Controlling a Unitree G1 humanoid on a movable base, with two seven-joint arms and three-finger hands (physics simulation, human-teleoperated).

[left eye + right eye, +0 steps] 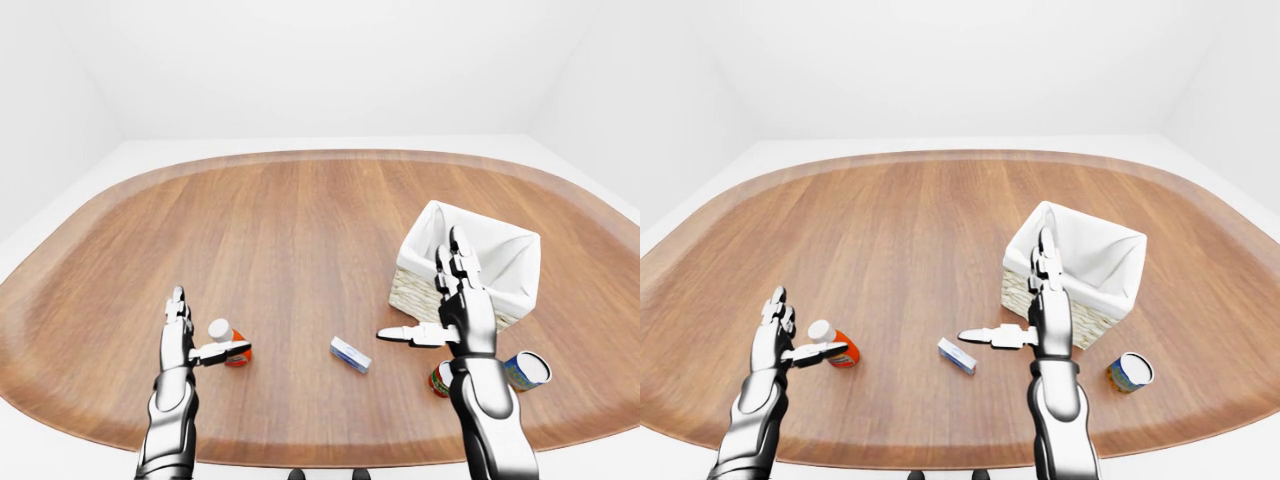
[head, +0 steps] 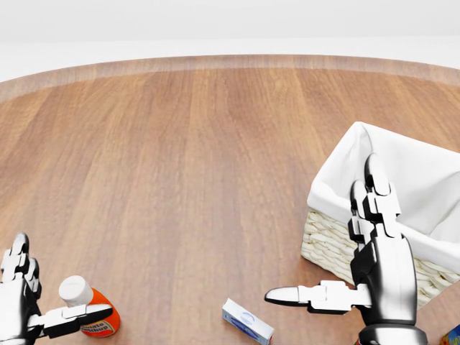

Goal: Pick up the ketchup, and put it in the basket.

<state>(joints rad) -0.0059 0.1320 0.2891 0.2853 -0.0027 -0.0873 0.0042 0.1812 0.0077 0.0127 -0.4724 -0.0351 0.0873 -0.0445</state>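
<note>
Nearest the robot, in the left-eye view, its silver-and-black left hand is standing at about 7 o'clock with fingers upright and spread, thumb pointing sideways; it is gripping nothing. The thumb tip is reaching across the red ketchup bottle with the white cap, which is standing upright on the oval brown wooden table just beside that hand; whether thumb and bottle are touching cannot be told.

The silver-and-black right hand is hanging at about 4 o'clock, likewise spread wide, fingers pointing up, thumb stretched toward 9 o'clock, and it too is holding nothing.

Between the two hands, a small flat white-and-blue box is lying on the wood near 6 o'clock. Beside the right forearm, a short red-labelled can is partly showing behind the wrist, and a blue-and-yellow can with a pale top is standing upright toward 4 o'clock.

Farther off, at about 3 o'clock, the woven wicker basket with the white cloth lining is sitting upright behind the right hand's fingers, well apart from the ketchup bottle.

Farthest, plain white walls are rising around the table.
</note>
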